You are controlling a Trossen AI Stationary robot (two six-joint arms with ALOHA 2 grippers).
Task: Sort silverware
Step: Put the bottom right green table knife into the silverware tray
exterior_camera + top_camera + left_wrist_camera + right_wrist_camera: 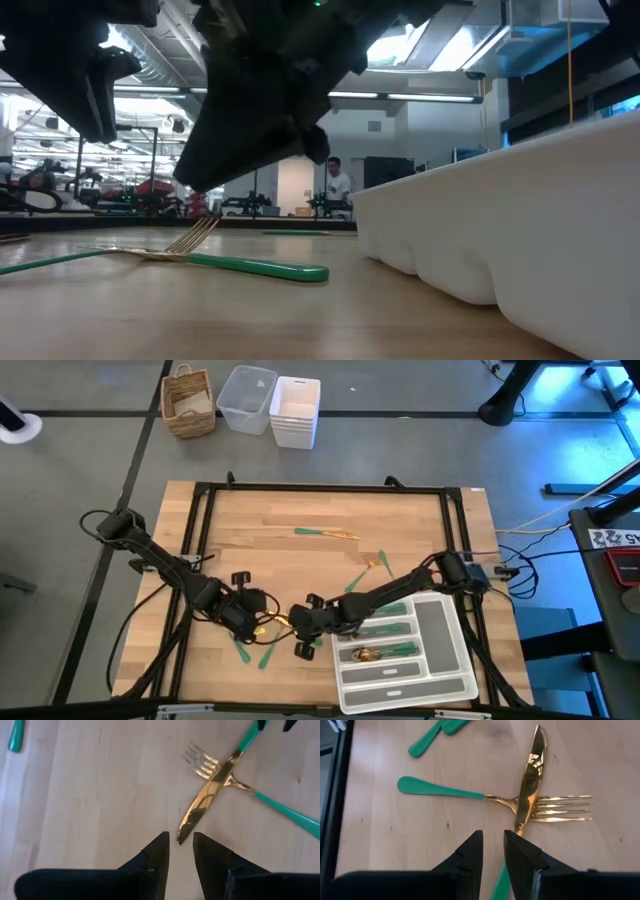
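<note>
Where a knife [531, 777] lies across a fork [495, 800], both end effectors [181, 851] [493, 851] slightly parted, empty, white tray [452, 648] beside.

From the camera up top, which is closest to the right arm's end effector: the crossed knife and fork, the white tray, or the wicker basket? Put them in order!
Measured from the right end effector:
1. Crossed knife and fork: right beside it, between the two arms.
2. White tray: farther off, at the table's near right corner.
3. Wicker basket: farthest, on the floor beyond the table's far edge.
</note>
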